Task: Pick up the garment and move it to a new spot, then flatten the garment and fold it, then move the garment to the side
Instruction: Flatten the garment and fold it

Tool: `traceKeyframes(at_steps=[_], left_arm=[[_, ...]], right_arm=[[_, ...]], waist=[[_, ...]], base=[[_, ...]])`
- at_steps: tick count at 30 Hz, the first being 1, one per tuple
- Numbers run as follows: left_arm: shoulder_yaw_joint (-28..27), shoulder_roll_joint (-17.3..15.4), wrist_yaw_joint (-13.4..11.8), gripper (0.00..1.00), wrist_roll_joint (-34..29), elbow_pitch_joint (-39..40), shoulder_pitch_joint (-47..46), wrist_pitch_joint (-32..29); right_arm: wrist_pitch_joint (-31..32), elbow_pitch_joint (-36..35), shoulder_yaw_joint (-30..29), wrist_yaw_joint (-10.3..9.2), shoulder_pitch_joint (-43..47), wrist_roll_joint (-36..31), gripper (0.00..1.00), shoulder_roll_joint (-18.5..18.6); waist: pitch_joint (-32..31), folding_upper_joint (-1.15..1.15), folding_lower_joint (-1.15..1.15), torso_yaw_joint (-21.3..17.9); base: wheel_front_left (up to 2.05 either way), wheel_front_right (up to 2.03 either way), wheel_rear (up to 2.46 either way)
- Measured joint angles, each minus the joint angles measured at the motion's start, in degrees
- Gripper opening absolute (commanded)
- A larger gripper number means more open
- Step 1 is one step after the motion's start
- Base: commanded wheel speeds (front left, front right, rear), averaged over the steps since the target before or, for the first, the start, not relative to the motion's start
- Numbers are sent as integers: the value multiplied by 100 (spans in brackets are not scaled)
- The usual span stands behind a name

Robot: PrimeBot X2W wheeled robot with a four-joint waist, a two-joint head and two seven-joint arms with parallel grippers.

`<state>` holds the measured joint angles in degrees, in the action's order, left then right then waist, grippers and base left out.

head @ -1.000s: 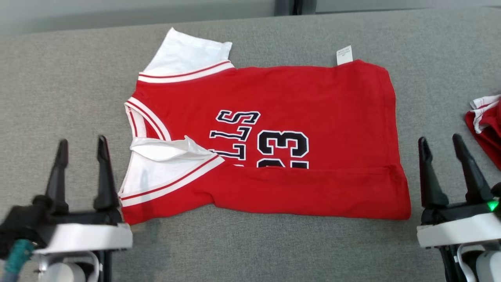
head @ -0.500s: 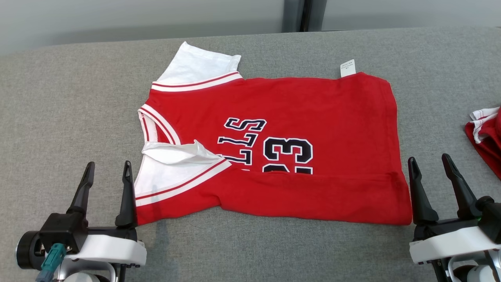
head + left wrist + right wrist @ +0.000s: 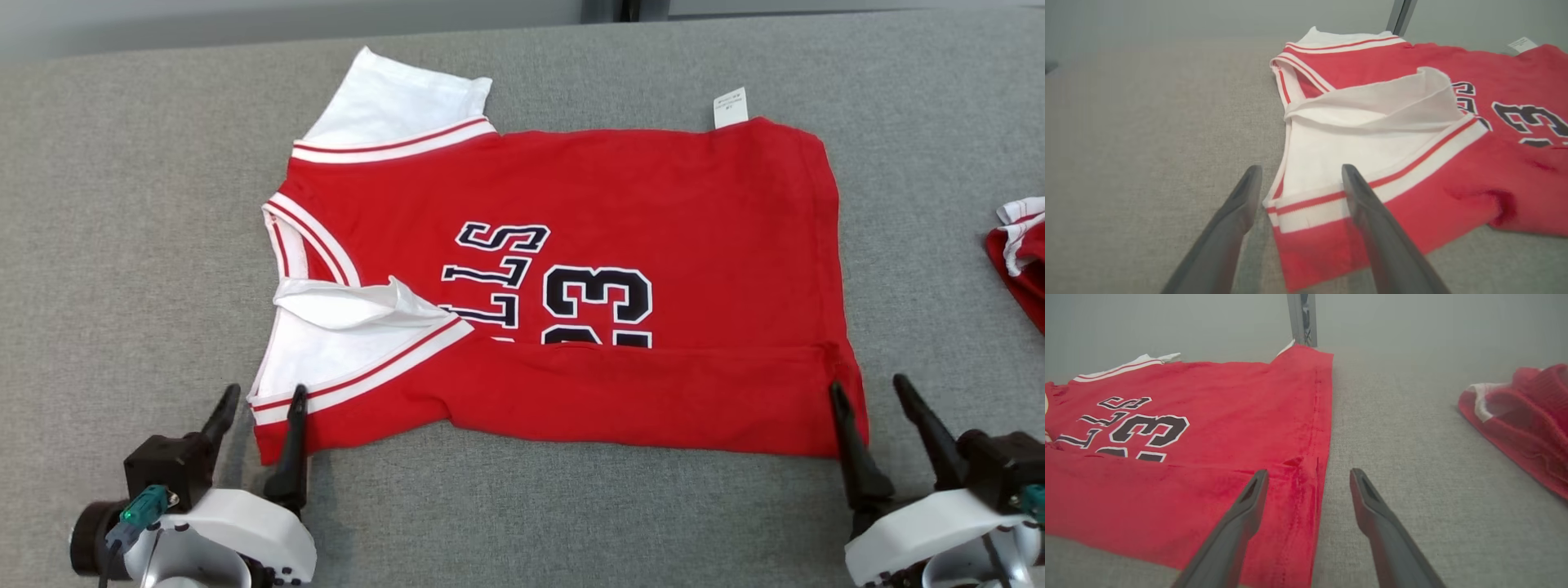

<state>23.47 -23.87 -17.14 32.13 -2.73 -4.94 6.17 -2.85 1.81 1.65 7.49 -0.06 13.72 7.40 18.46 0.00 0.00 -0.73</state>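
You've got the garment lying flat in the middle of the grey table, a red jersey with white sleeves, neck end to your left and hem end to your right. The near long edge is folded up over the front, and that fold covers the lower part of the dark "23" and the lettering beside it. The far sleeve lies spread out flat. The near sleeve is turned in over the chest, with a loose flap standing up by the neckline. A small white tag pokes out past the far edge.

Your left gripper sits at the near left corner with its jaws wide and nothing in them. In the left wrist view it straddles the sleeve edge, one finger over the bare table and the other over the striped band and red cloth. You can't tell from here whether the tips touch the fabric.

Your right gripper is at the near right corner, jaws just as wide and also empty. In the right wrist view it straddles the hem seam, one finger above the red fold and the other above grey table.

Off at the far right edge of the table, well apart from all this, lies a second red-and-white bundle.
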Motion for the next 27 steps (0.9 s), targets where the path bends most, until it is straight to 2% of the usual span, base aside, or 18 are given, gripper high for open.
traceKeyframes(at_steps=[4,12,13,14,15,22,27], left_arm=[[-51,130,151,100,415,-238,105,-211],[-135,131,398,100,846,-485,-82,-579],[-149,133,404,100,925,-487,-104,-671],[-151,123,423,14,972,-486,-128,-750],[-146,97,455,0,989,-480,-137,-822],[-169,20,491,0,1198,-257,-112,-1141],[-143,-77,443,0,1328,145,215,-1368]], right_arm=[[136,188,132,0,62,103,100,-7],[346,490,364,-1,-94,370,100,81],[380,520,386,-2,-112,408,49,98],[409,534,408,-4,-134,447,0,120],[409,548,426,-5,-159,478,0,138],[593,489,485,3,-179,772,0,278],[958,114,599,0,-70,1173,0,643]], waist=[[166,0,0,-19],[384,0,0,-8],[394,0,0,-9],[399,1,0,-9],[403,0,0,-11],[368,0,0,38],[302,0,0,140]], base=[[0,0,0],[0,0,0],[0,0,0],[0,0,0],[0,0,0],[0,0,0],[0,0,0]])
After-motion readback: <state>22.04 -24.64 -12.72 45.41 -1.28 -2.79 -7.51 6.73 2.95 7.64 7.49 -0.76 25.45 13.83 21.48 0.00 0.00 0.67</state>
